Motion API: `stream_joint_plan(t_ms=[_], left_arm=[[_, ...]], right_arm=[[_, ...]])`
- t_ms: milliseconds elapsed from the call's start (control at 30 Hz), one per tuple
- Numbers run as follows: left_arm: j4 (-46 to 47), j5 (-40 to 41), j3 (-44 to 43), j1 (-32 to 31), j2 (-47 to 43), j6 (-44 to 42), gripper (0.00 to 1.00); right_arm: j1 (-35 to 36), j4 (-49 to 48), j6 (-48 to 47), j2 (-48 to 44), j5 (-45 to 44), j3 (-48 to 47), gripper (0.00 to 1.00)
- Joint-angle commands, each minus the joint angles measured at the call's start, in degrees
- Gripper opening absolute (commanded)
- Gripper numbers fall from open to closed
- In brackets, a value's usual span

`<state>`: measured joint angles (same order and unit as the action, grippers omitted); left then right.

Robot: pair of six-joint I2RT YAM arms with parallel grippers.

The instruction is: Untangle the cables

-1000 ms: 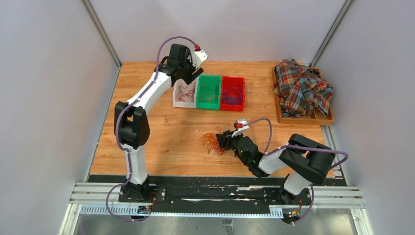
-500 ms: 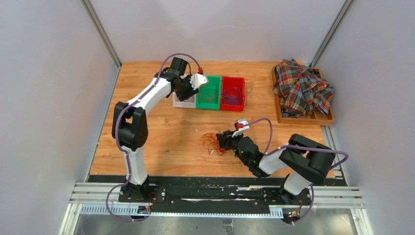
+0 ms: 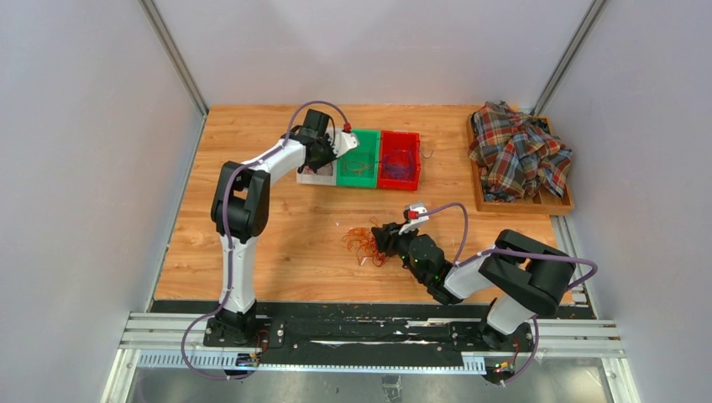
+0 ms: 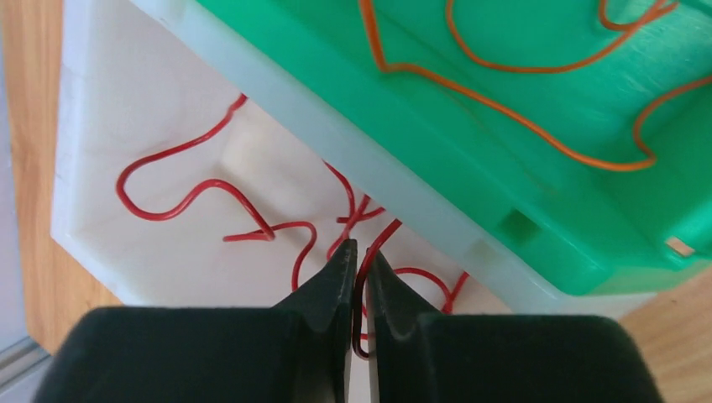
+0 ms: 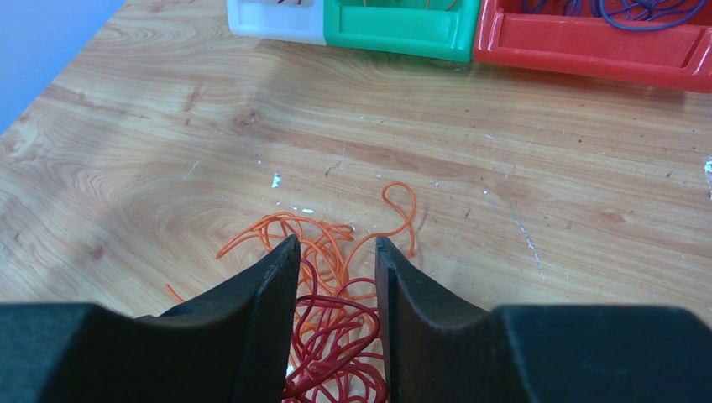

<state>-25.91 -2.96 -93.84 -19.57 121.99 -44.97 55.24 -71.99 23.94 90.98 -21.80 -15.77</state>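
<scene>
- Top view: the left gripper (image 3: 326, 156) sits low over the white bin (image 3: 312, 176) at the far side of the table (image 3: 269, 243). The green bin (image 3: 359, 175) and the red bin (image 3: 400, 176) follow to its right. The tangle of cables (image 3: 361, 243) lies mid-table, with the right gripper (image 3: 384, 242) at its right edge.
- Left wrist view: the fingers are pressed together, pinching a red cable (image 4: 384, 233) inside the white bin. An orange cable (image 4: 504, 102) lies in the green bin.
- Right wrist view: the jaws stand apart, straddling red and orange strands of the tangle. Purple cables (image 5: 638, 10) lie in the red bin, far right.
</scene>
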Motion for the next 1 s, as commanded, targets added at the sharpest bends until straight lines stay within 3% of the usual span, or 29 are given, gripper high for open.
stream_joint_plan(t_ms=[0, 67, 133, 200, 567, 700, 967], left_arm=[[6.2, 2.5, 0.9, 0.3, 0.5, 0.1, 0.11], [4.3, 0.7, 0.6, 0.3, -0.2, 1.2, 0.16], [1.3, -1.7, -0.4, 0.3, -1.6, 2.0, 0.36], [-1.3, -3.0, -1.6, 0.3, -3.6, 2.4, 0.47], [-21.6, -11.0, -11.6, 0.4, -13.6, 1.7, 0.91], [-25.6, -17.5, -6.9, -0.2, -20.1, 2.2, 0.92], [-26.6, -27.7, 18.5, -10.1, -33.3, 7.3, 0.82]], right_arm=[[1.6, -2.6, -0.4, 0.3, -2.0, 0.8, 0.38], [1.5, -2.9, -0.5, 0.4, -1.9, 0.9, 0.38], [1.5, -3.1, -0.5, 0.4, -2.1, 1.0, 0.40], [1.5, -3.2, -0.5, 0.2, -2.3, 1.2, 0.44], [1.4, -5.7, 0.4, -1.8, -5.6, 3.5, 0.62], [1.4, -4.6, 0.2, -3.8, -5.6, 3.7, 0.64], [1.4, -1.4, -1.0, -9.6, -7.1, 4.8, 0.61]])
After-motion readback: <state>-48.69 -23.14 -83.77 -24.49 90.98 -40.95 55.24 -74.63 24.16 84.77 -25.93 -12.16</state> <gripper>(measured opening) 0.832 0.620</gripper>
